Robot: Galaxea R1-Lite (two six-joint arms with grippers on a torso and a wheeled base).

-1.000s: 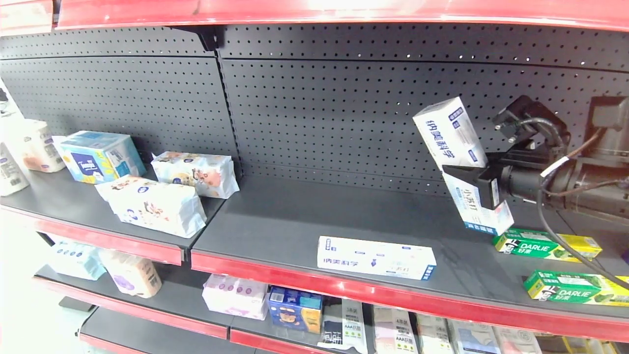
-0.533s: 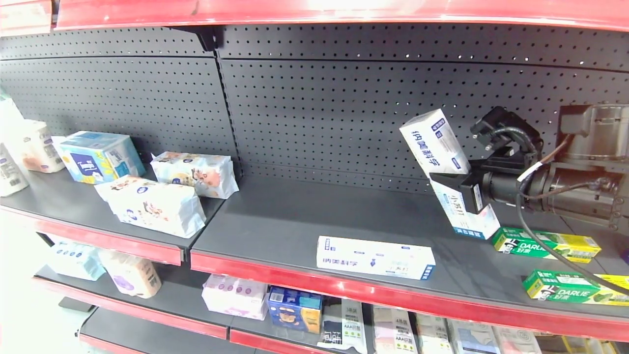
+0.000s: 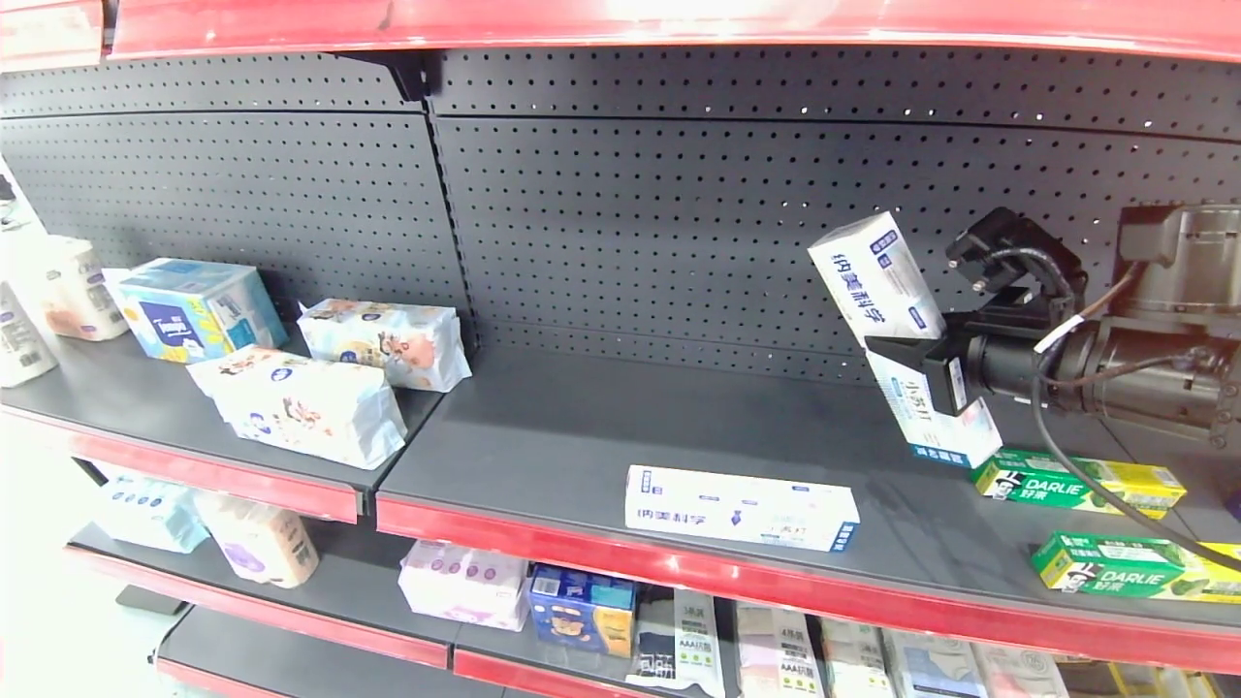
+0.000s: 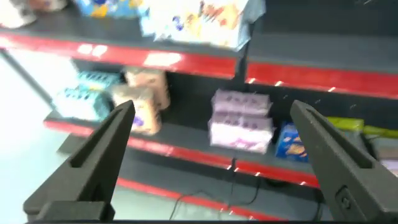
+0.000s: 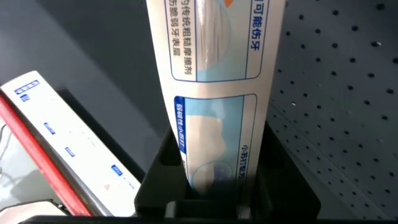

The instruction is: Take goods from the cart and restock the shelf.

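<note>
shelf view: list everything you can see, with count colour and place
shelf: 1, dark grey with red edge
held toothpaste box: 1, white and blue, tilted over the shelf's right part
lying toothpaste box: 1, white and blue, flat by the shelf's front edge
green toothpaste boxes: 2, green and yellow, flat at the right end
tissue packs: 2 white printed, 1 blue, left shelf section
far-left packs: 2, white, left edge
lower-shelf goods: several, mixed colours, shelves below
right gripper: 1, black, shut on held toothpaste box
left gripper: 1, black, open, facing lower shelves
</note>
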